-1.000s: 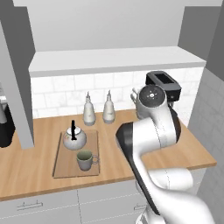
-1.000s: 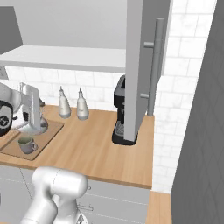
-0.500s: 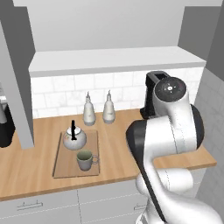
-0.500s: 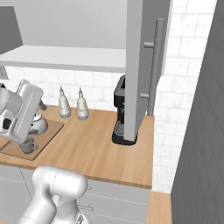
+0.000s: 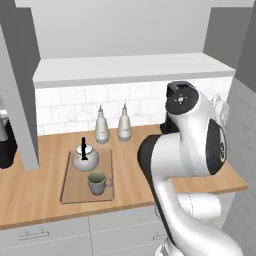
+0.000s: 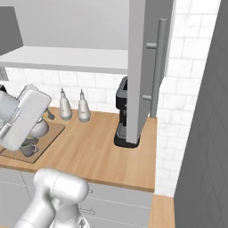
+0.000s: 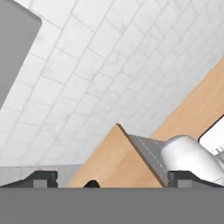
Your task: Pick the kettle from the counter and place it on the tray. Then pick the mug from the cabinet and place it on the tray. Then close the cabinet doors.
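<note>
Long wooden counter point(image 5: 30, 192) along a white tiled wall, over grey-white drawer fronts. Above it, open cabinet with white shelf point(image 5: 130, 67); grey door point(image 6: 144, 67) swung out on the right, bar handle point(image 6: 160, 67) facing the room; second door point(image 5: 17, 100) open at the left. White arm point(image 5: 192, 150) raised over the counter's right end, bent high, blocking part of the black coffee machine point(image 6: 123, 113) at the back right near the wall. Tray point(image 5: 75, 187) lying flat near the counter's front edge, left of centre. Kettle point(image 5: 85, 157) upright on the tray's rear half, black handle up. Mug point(image 5: 97, 183) upright on the tray's front half, just in front of the kettle, handle to the right, apart from it. Two white bottles point(image 5: 112, 125) side by side at the counter's back edge, behind the tray. Gripper point(image 7: 111, 181) seen in the hand view: fingertips point(image 7: 43, 178) wide apart at the bottom corners, nothing between them, facing tiled wall and a tilted corner of the counter.
</note>
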